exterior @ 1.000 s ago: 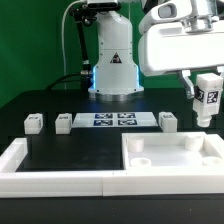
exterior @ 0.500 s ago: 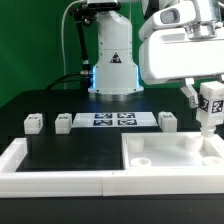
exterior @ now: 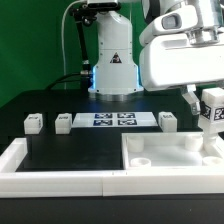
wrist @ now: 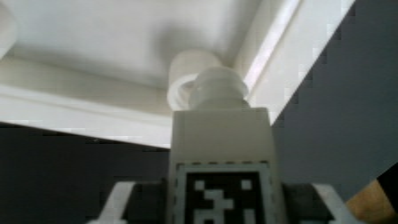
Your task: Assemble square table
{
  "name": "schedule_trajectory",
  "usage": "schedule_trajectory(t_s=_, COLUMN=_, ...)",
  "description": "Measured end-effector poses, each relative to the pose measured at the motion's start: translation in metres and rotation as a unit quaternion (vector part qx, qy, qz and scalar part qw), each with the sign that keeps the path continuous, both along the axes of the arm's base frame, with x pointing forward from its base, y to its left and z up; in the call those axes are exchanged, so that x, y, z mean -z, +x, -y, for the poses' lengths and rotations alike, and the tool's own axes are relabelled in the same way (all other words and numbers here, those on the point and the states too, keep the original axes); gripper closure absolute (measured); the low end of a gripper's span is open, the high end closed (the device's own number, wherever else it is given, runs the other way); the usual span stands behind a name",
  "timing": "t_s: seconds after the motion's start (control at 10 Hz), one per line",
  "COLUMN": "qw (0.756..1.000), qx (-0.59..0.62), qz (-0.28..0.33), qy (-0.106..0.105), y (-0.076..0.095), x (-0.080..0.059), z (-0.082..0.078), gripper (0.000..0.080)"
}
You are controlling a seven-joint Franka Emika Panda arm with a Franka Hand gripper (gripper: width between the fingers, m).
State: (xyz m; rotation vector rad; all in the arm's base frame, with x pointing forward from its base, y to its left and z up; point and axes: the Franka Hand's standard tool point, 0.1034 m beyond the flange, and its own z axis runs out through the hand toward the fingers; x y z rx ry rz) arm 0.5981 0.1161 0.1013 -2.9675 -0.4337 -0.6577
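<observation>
The square table's white slab (exterior: pixel 172 158) lies at the front of the exterior view's right, with round holes in its upper face. My gripper (exterior: pixel 210 104) is shut on a white tagged leg (exterior: pixel 212 112), held upright just above the slab's near right corner. In the wrist view the leg (wrist: pixel 221 140) runs out from between my fingers (wrist: pixel 128 200). Its rounded tip (wrist: pixel 203 84) points into the slab's corner (wrist: pixel 107 60). I cannot tell whether the tip touches the slab. Three more legs stand on the black table: one (exterior: pixel 33 122), another (exterior: pixel 64 122) and a third (exterior: pixel 167 120).
The marker board (exterior: pixel 113 120) lies flat between the loose legs. A low white border wall (exterior: pixel 20 157) runs along the front and the exterior view's left. The robot's base (exterior: pixel 113 60) stands behind the marker board.
My gripper has carried the leg toward the exterior view's right and a little lower, closer to the slab's near right corner. Its grip has not changed.
</observation>
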Motion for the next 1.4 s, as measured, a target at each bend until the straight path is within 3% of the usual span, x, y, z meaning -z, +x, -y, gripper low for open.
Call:
schedule_trajectory(t_s=0.2, qw=1.000, qx=0.002, qz=-0.001, qy=0.001, y=0.007, x=0.000, z=0.001, gripper=0.0512)
schedule_trajectory(t_s=0.5, qw=1.000, qx=0.004, qz=0.007, qy=0.003, y=0.011, x=0.020, z=0.000, gripper=0.0512)
schedule_trajectory(t_s=0.9, qw=0.999, qx=0.003, qz=0.031, qy=0.004, y=0.018, x=0.021, z=-0.001, gripper=0.0512)
schedule_trajectory(t_s=1.4, qw=0.999, qx=0.004, qz=0.035, qy=0.005, y=0.015, x=0.029, z=-0.001, gripper=0.0512)
